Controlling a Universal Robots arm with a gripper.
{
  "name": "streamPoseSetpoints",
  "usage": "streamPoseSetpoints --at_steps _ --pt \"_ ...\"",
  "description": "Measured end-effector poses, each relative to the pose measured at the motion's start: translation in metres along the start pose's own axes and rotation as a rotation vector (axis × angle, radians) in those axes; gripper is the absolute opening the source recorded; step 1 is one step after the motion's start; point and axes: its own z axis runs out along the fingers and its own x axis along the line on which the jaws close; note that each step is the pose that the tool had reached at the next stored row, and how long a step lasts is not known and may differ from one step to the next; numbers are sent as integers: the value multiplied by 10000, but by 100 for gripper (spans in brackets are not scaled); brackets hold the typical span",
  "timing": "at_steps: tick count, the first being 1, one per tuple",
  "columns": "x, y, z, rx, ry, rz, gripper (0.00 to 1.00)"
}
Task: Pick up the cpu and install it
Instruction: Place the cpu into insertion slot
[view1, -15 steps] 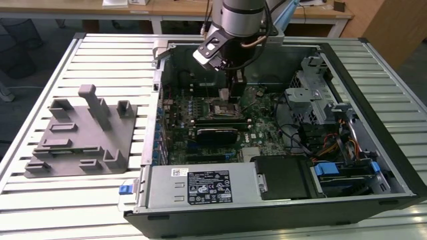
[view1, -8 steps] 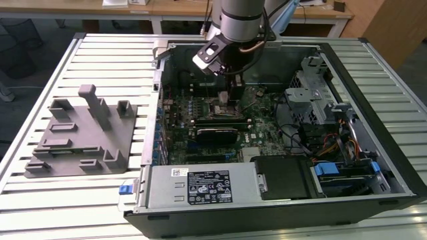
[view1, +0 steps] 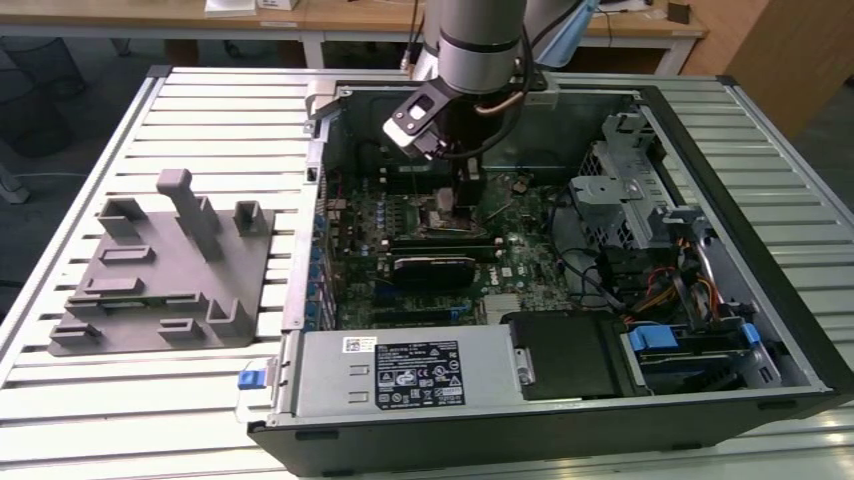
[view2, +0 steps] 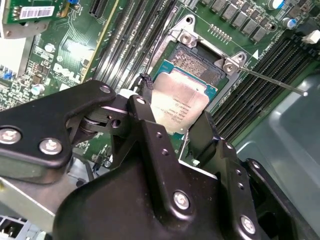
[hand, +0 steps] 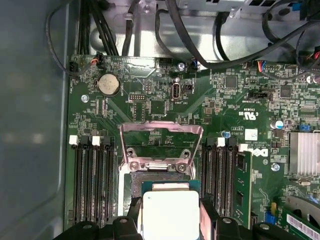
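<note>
My gripper (hand: 170, 211) clamps the cpu (hand: 170, 217) by its edges, level above the open socket (hand: 155, 176), for alignment, I judge.

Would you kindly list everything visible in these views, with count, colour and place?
silver-topped square cpu: one, silver-grey, over the open socket
metal socket frame: one, silver, flipped open on the motherboard
green motherboard: one, green, inside the case
black computer case: one, black, open on the slatted table
grey plastic fixture block: one, grey, on the table, exterior view's left
white slatted table: one, white, under case and block
gripper: one, black, shut on the cpu
robot arm: one, grey, reaching into the case
</note>
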Motion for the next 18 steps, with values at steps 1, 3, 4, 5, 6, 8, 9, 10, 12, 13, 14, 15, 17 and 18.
streamPoseSetpoints --at_steps 1,3,4,5,6,8,9,10,12,13,14,15,17,18 --pt "1 -1 10 0 1 9 54" --pt "4 -5 31 1 -1 38 54" --pt "6 -10 45 2 -1 49 54" --pt "9 -14 57 3 0 60 54" --pt "17 -17 68 4 -1 88 54" --pt "31 -19 87 6 -2 176 54" --pt "37 -20 96 7 -1 220 54" --pt "41 -21 106 7 0 248 54" --pt "44 -24 130 8 -1 251 54" --pt "45 -24 143 9 -1 250 54" --pt "46 -25 155 9 -1 250 54" --pt "46 -26 167 8 0 252 54" --pt "47 -31 189 9 -2 253 54" --pt "47 -36 200 8 -2 251 54"
